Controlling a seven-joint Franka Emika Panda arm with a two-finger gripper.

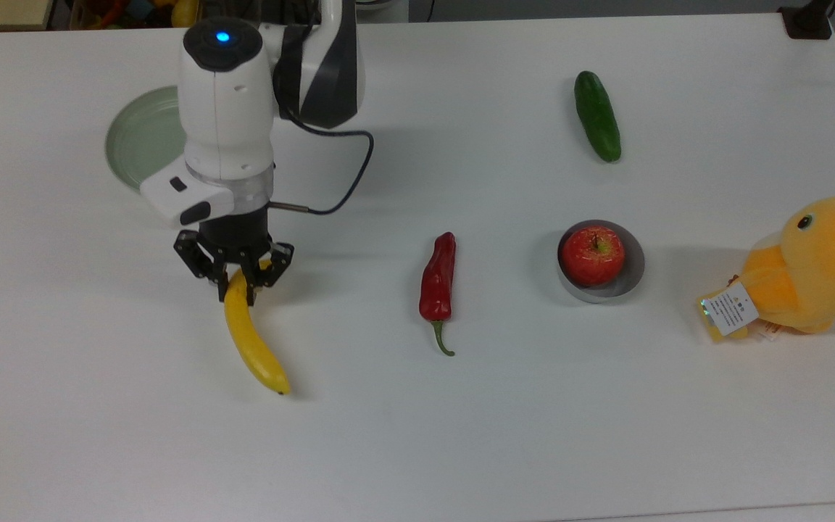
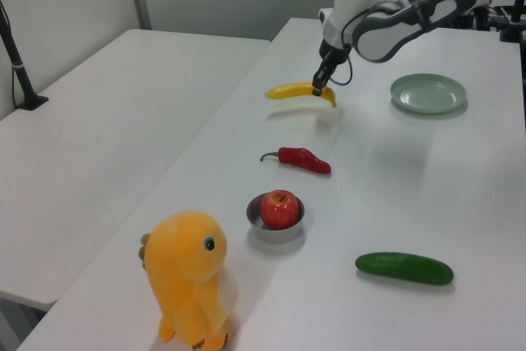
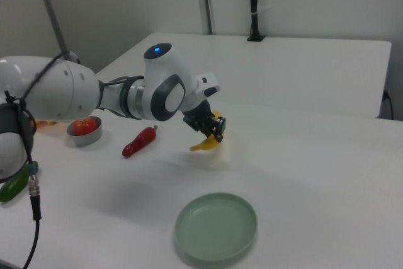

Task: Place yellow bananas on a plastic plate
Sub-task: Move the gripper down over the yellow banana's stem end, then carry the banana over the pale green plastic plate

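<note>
My gripper [image 1: 238,286] [image 2: 318,88] [image 3: 216,131] is shut on one end of the yellow banana [image 1: 251,337] [image 2: 296,90] [image 3: 204,144]. The banana hangs off the white table with its shadow beneath it, its dark tip pointing away from the arm. The pale green plastic plate [image 1: 142,141] [image 2: 427,93] [image 3: 216,228] lies bare on the table; in the top view my wrist covers its right part. In the left view the plate sits to the right of the banana.
A red chili pepper [image 1: 438,284] lies to the right of the banana in the top view. Further right stand a grey bowl [image 1: 624,284] holding a red apple [image 1: 592,255], a cucumber [image 1: 597,115] and an orange-yellow plush duck [image 1: 809,268].
</note>
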